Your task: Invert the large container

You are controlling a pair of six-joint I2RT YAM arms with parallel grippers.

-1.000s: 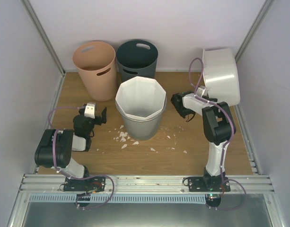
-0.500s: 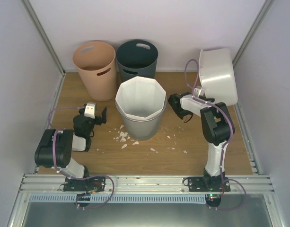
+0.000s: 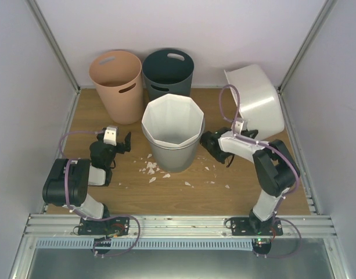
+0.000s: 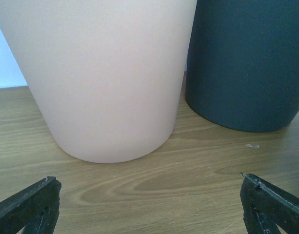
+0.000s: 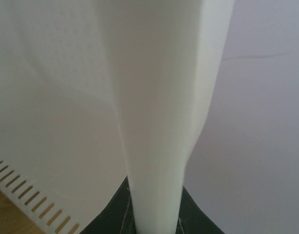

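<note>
The large container (image 3: 256, 100), a wide translucent-white tub, hangs tilted above the back right of the table. My right gripper (image 3: 245, 130) is shut on its lower edge. In the right wrist view the tub's wall (image 5: 159, 107) runs up from between the dark fingers (image 5: 198, 217) of the gripper (image 5: 156, 217) and fills most of the frame. I cannot tell which way its opening faces. My left gripper (image 3: 121, 143) is open and empty low at the left. Its fingertips (image 4: 27, 204) frame bare wood around the gripper (image 4: 149, 209).
A tall white faceted bin (image 3: 172, 131) stands mid-table, left of my right wrist. A peach bin (image 3: 115, 84) (image 4: 100, 78) and a dark bin (image 3: 168, 72) (image 4: 247, 63) stand at the back. White scraps (image 3: 151, 168) lie on the wood. Walls close in on both sides.
My right arm has swung its wrist left and toward the front. The tub has tipped and shifted left and toward the front with it. The left arm has not moved.
</note>
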